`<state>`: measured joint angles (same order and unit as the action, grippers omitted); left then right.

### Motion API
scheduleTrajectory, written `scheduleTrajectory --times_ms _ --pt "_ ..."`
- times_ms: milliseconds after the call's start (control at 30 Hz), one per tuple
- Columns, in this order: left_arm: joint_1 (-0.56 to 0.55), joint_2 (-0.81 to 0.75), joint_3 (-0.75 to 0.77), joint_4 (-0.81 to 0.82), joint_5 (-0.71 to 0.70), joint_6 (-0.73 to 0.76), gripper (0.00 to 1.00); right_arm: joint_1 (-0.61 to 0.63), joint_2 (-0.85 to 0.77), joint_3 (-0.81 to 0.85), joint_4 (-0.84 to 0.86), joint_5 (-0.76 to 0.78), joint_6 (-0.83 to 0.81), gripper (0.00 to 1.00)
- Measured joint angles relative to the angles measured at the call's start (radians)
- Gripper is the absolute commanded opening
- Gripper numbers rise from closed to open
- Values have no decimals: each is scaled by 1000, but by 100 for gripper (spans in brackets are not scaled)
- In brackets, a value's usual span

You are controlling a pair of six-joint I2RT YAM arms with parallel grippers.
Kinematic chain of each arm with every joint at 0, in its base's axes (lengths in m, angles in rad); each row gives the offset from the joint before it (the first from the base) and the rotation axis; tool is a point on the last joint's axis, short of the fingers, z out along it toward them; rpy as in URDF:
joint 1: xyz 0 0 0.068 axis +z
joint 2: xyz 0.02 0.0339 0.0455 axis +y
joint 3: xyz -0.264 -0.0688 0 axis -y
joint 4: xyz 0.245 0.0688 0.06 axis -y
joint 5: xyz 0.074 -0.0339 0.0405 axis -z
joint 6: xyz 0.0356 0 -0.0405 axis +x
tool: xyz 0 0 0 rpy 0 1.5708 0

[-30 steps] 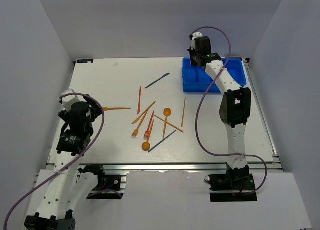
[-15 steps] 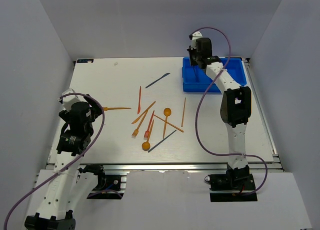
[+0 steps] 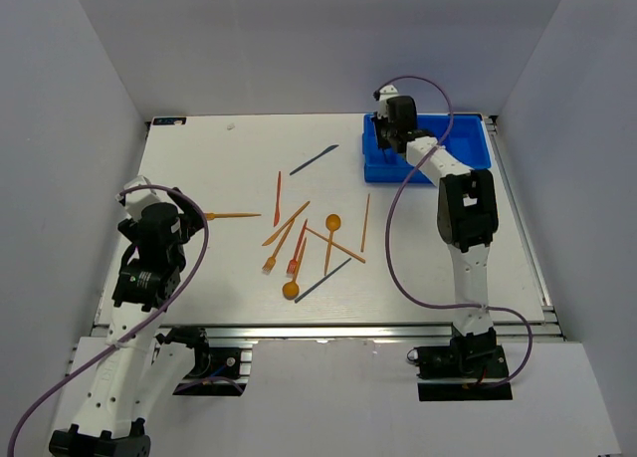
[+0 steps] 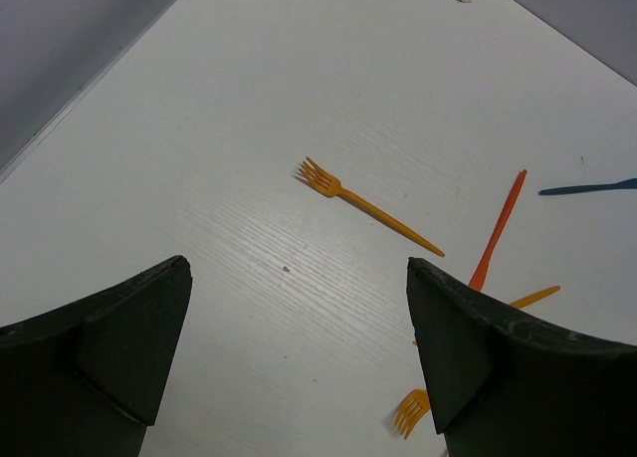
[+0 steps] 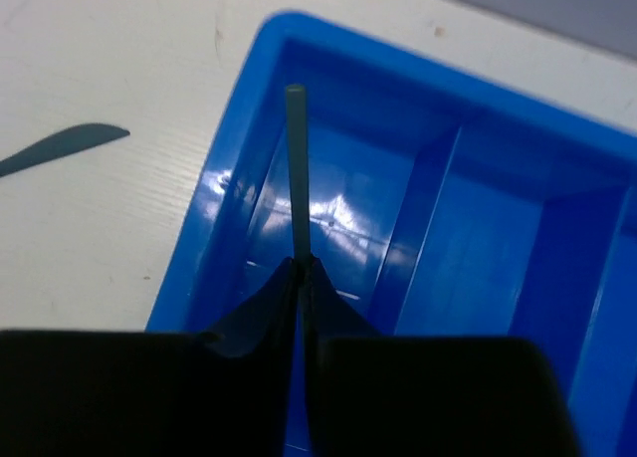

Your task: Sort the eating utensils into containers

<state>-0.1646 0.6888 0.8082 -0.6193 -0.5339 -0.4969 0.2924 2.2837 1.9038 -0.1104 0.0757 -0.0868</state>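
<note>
Pincers number two: right pincer (image 5: 299, 268) clenched on one grey utensil (image 5: 296, 168) over one blue tray (image 3: 468, 148), left pincer (image 4: 297, 268) released.

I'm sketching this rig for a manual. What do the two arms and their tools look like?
The left arm and right arm both have white links and black joint housings. A purple cable runs along each. The left tool and right tool have dark, wedge-shaped fingers. No markings are legible.
</note>
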Motion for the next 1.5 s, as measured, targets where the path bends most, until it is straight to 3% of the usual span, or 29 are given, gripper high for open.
scheduleTrajectory --times_ms 67,167,267,467,667,867,1300,1400,1433,1500 --pt "0 -3 -2 1 2 0 98 0 -5 -40 1 0 8 47" --pt "0 -10 -2 1 5 2 98 6 -36 -70 -15 9 2 61" --pt "0 -21 -2 2 10 3 98 16 -112 -70 -30 39 11 67" --pt "0 -43 -2 6 13 3 98 86 -343 -40 -165 196 172 68" --pt "0 -47 -2 8 13 3 98 264 -560 -383 -251 351 432 58" --pt "0 -51 -7 11 14 3 98 393 -475 -613 -350 371 607 56" --pt "0 -58 -13 14 20 3 98 397 -424 -707 -339 330 698 39" --pt "0 -58 -13 14 21 3 98 397 -411 -709 -313 321 712 23" --pt "0 -58 -13 14 21 3 98 397 -411 -710 -306 317 714 11" --pt "0 -58 -13 14 22 3 98 397 -410 -711 -298 312 717 0"
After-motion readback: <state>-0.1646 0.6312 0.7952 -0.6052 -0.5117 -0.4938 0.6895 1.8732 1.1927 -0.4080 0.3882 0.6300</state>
